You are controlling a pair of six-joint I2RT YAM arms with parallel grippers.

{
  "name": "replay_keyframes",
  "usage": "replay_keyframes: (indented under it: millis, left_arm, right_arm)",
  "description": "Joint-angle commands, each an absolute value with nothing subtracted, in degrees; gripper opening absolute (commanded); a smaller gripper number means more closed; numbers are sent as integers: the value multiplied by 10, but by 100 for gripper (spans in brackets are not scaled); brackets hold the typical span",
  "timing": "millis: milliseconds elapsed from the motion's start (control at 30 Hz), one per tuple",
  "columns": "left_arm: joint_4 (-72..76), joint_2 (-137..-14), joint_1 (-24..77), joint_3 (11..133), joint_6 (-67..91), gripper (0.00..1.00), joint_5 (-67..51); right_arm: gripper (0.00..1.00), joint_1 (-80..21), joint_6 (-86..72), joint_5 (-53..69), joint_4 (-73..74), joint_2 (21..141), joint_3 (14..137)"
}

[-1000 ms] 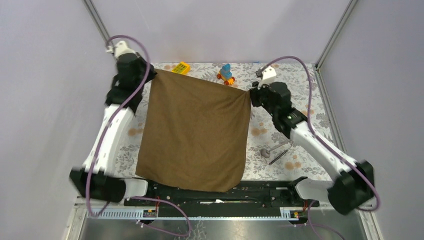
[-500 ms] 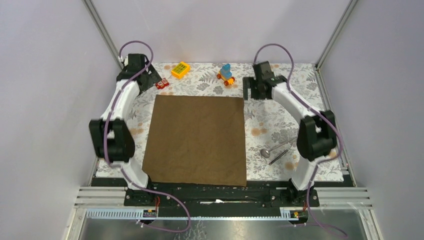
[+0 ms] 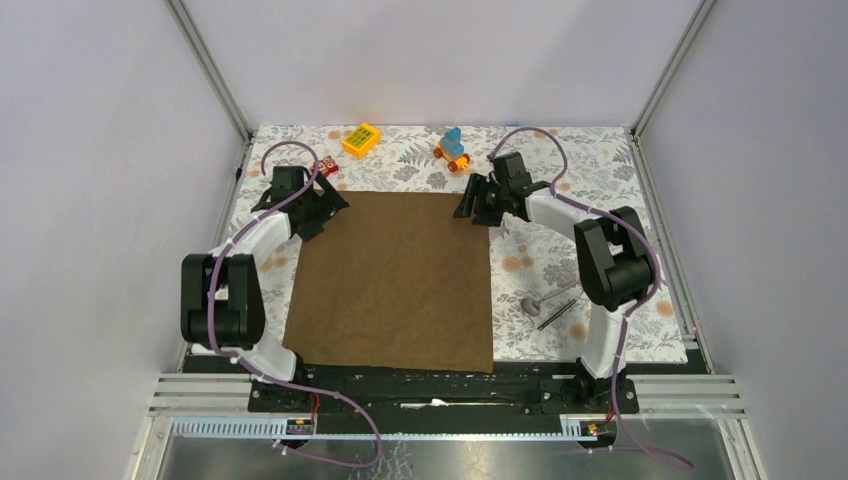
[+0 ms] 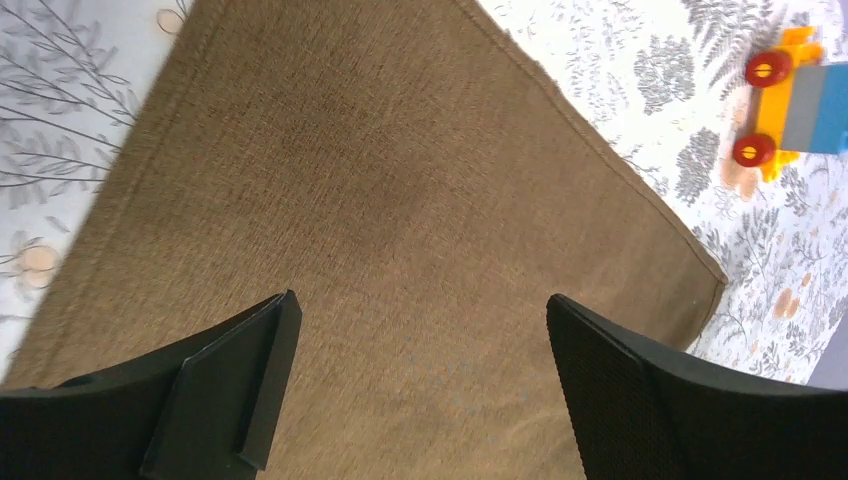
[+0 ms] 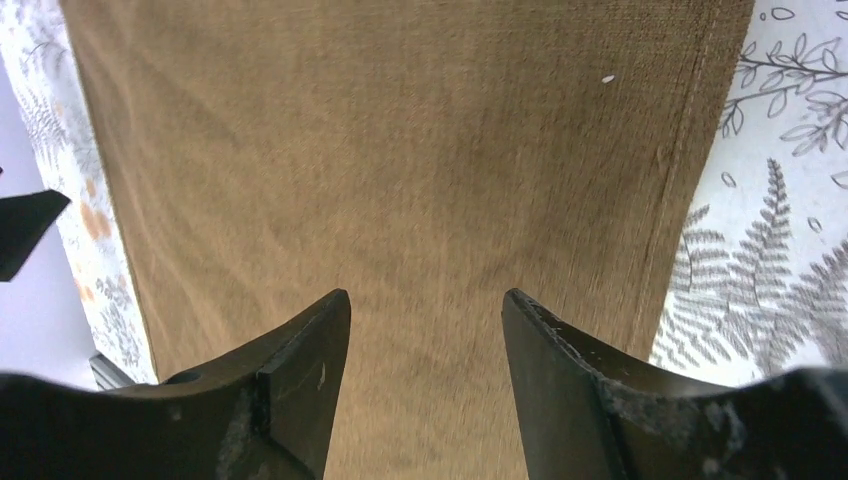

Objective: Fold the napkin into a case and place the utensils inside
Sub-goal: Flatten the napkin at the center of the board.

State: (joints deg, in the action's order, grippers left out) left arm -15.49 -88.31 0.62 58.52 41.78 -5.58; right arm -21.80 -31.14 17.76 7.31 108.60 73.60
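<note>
The brown napkin (image 3: 392,282) lies flat and unfolded on the floral tablecloth, filling the left wrist view (image 4: 400,200) and the right wrist view (image 5: 400,150). My left gripper (image 3: 325,212) hovers at its far-left corner, wide open (image 4: 420,310) with only cloth below. Over the far-right corner my right gripper (image 3: 475,207) is also open (image 5: 425,300), nothing between its fingers. A silver spoon (image 3: 540,299) and a thin dark stick (image 3: 556,314) lie right of the napkin. No case is formed.
A yellow block (image 3: 361,138), a small red toy (image 3: 325,167) and a blue-and-orange wheeled toy (image 3: 452,147) (image 4: 790,100) sit along the far edge of the tablecloth (image 3: 590,170). Grey walls and frame posts surround the table.
Both grippers let go of the napkin's far corners, and it dropped flat. The arms swung out, then came down low over those corners. The right jaws have widened.
</note>
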Motion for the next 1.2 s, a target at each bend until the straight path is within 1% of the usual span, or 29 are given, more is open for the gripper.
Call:
replay_keyframes:
  millis: [0, 100, 167, 433, 533, 833, 967, 1033, 1167]
  left_arm:
    - [-32, -929, 2, 583, 467, 99, -79]
    - [-3, -956, 1, 574, 486, 99, -75]
    - [26, -964, 0, 562, 495, 99, -67]
    - [59, -1006, 1, 563, 513, 99, -46]
    - [63, -1034, 0, 583, 518, 99, -54]
    - [74, -1115, 1, 654, 538, 99, -81]
    - [72, -1144, 1, 683, 537, 99, -90]
    - [63, -1152, 1, 700, 528, 99, -92]
    - [37, -1120, 2, 717, 503, 99, -105]
  right_arm:
    - [63, -217, -348, 168, 6, 1133, 772]
    - [57, -205, -361, 161, 6, 1168, 789]
    - [54, -199, -374, 158, -18, 1186, 792]
    - [54, -168, -397, 120, -3, 1239, 816]
    - [54, -155, -393, 121, 32, 1264, 843]
    - [55, -119, -380, 130, 76, 1336, 936]
    - [55, -104, -368, 138, 87, 1358, 972]
    - [57, -100, -341, 145, 109, 1374, 1009]
    - [66, -102, -278, 160, 187, 1366, 1076]
